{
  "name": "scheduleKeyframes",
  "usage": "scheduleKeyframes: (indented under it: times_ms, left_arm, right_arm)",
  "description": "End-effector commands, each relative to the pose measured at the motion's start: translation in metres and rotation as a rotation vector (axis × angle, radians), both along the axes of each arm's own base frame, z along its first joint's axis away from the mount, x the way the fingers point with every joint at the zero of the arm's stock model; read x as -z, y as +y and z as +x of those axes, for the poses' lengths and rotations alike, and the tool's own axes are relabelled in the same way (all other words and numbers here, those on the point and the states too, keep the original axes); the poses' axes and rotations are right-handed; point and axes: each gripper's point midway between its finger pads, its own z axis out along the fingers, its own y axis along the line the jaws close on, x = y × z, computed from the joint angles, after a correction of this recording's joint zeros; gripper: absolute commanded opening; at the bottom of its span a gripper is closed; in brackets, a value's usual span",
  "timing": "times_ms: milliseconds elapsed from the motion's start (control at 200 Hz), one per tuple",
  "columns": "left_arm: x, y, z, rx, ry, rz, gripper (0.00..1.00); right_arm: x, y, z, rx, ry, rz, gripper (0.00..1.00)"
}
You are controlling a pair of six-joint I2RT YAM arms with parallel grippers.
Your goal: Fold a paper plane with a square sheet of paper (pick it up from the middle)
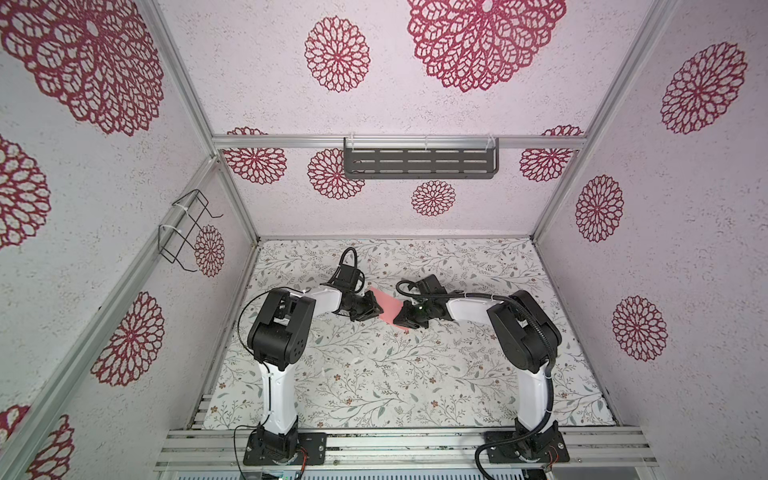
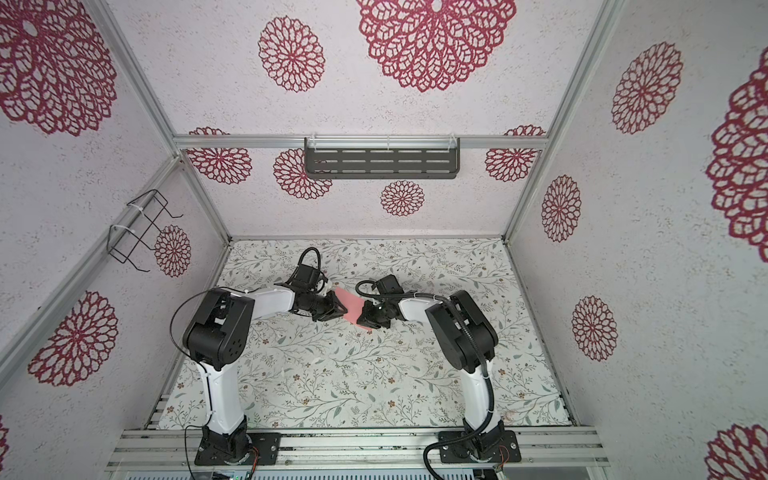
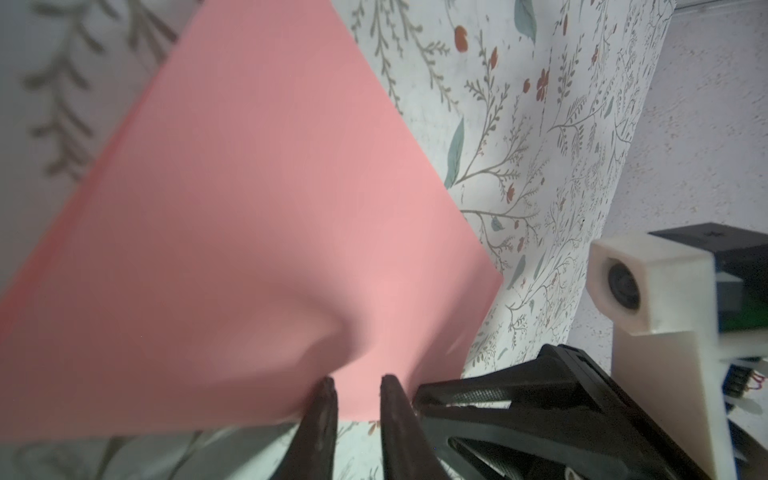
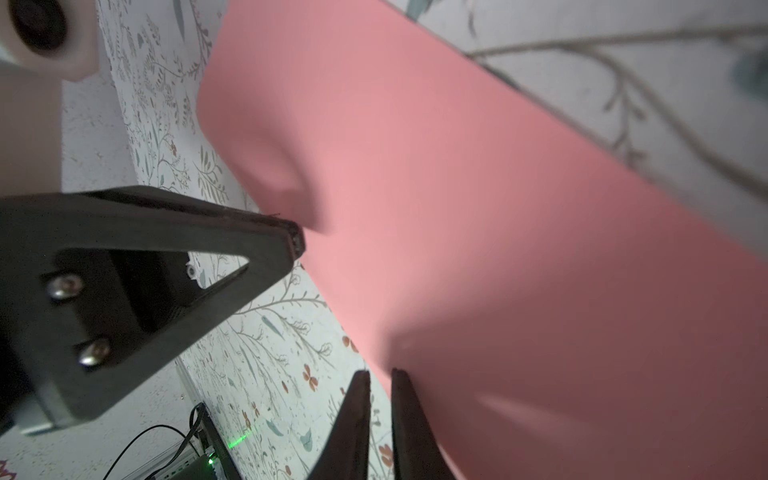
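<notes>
The square sheet of paper [image 1: 387,308] [image 2: 352,306] is salmon pink and lies mid-table between my two grippers. In the left wrist view the paper [image 3: 270,208] shows a doubled edge on one side and a dent near my left gripper [image 3: 359,381]. Its jaws stand a little apart, open, with the paper's edge at their tips. My right gripper [image 4: 380,372] is open by a narrow slit at the paper's [image 4: 478,208] edge, with tablecloth showing through the slit. In both top views the left gripper [image 1: 378,311] and right gripper [image 1: 397,322] face each other across the paper.
A floral tablecloth [image 1: 374,382] covers the table inside patterned walls. A dark slotted shelf [image 1: 420,162] hangs on the back wall and a wire rack [image 1: 185,230] on the left wall. Both arm bases stand at the front rail [image 1: 399,446].
</notes>
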Motion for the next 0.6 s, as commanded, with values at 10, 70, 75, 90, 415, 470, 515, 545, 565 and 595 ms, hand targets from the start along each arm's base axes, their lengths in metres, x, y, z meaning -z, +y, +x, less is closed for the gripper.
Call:
scheduleKeyframes:
  times_ms: [10, 70, 75, 90, 415, 470, 515, 545, 565, 595]
  left_arm:
    - [0.016, 0.026, 0.001, -0.084, 0.017, 0.01, 0.27]
    - [0.02, 0.03, 0.003, -0.103, 0.017, 0.002, 0.27]
    - [0.021, 0.031, 0.004, -0.106, 0.017, 0.002, 0.27]
    - [0.022, 0.032, 0.004, -0.11, 0.017, 0.003, 0.27]
    - [0.039, 0.069, 0.012, -0.161, 0.006, 0.006, 0.28]
    - [0.042, 0.074, 0.012, -0.167, 0.009, 0.01, 0.28]
    - [0.043, 0.079, 0.014, -0.172, 0.005, 0.011, 0.28]
    - [0.044, 0.083, 0.015, -0.181, 0.003, 0.016, 0.28]
    - [0.044, 0.086, 0.016, -0.186, 0.003, 0.02, 0.28]
    - [0.044, 0.09, 0.018, -0.193, -0.001, 0.023, 0.28]
  right_arm:
    - [0.015, -0.009, -0.008, -0.015, 0.028, -0.07, 0.16]
    - [0.017, -0.009, -0.009, -0.016, 0.031, -0.075, 0.16]
    - [0.017, -0.009, -0.009, -0.015, 0.032, -0.075, 0.16]
    - [0.017, -0.009, -0.009, -0.015, 0.032, -0.076, 0.16]
    - [0.019, -0.012, -0.009, -0.011, 0.031, -0.081, 0.16]
    - [0.018, -0.011, -0.009, -0.008, 0.029, -0.079, 0.16]
    - [0.017, -0.011, -0.009, -0.007, 0.027, -0.075, 0.16]
    - [0.016, -0.011, -0.008, -0.007, 0.023, -0.072, 0.16]
    - [0.015, -0.01, -0.008, -0.006, 0.021, -0.07, 0.16]
    - [0.012, -0.009, -0.007, -0.005, 0.015, -0.062, 0.16]
